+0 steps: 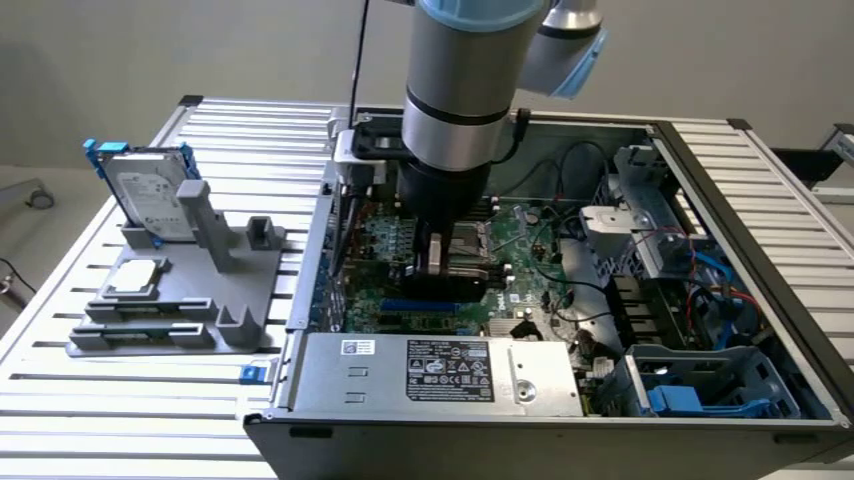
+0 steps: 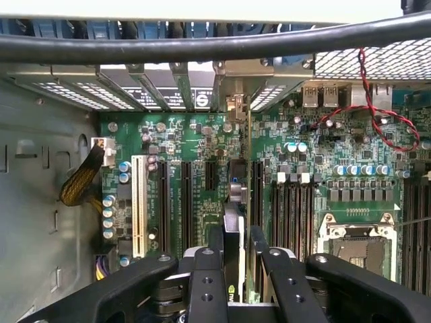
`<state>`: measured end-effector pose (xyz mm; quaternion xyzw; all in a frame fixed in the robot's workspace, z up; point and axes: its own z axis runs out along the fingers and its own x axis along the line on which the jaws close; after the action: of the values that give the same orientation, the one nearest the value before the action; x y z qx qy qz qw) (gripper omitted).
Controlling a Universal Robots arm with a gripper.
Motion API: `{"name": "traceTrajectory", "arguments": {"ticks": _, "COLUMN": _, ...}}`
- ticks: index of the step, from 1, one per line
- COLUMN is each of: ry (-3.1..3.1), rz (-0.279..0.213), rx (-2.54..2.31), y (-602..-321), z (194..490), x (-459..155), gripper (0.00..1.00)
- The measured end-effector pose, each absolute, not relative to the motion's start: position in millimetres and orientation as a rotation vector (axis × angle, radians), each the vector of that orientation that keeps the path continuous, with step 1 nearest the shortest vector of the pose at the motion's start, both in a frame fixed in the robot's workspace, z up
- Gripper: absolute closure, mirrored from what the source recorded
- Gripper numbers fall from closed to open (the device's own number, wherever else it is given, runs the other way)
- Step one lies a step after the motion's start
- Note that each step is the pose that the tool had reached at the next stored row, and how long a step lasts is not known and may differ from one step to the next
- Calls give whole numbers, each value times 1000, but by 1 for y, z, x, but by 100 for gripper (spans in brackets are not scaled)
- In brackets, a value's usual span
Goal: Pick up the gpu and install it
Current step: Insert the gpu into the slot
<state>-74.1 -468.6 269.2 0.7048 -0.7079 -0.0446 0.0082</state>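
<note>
The gripper (image 2: 236, 243) clamps the gpu (image 2: 232, 217) upright, edge-down, over the expansion slots (image 2: 185, 195) of the motherboard (image 2: 323, 145), evidently so its connector edge lines up with one.

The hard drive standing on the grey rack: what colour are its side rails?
Blue rails on a silver hard drive; clearest in the exterior view.

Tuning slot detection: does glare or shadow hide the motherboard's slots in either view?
Exterior view: soft, even light, but the arm covers part of the motherboard. Wrist view: slots evenly lit, no glare; the dark gripper, shut on the gpu, masks the nearest slot ends.
</note>
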Motion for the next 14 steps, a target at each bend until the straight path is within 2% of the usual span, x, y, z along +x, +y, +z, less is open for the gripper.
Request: {"name": "traceTrajectory", "arguments": {"ticks": 14, "ry": -2198, "rz": -155, "rx": 2210, "y": -470, "z": 267, "x": -71, "gripper": 74}}
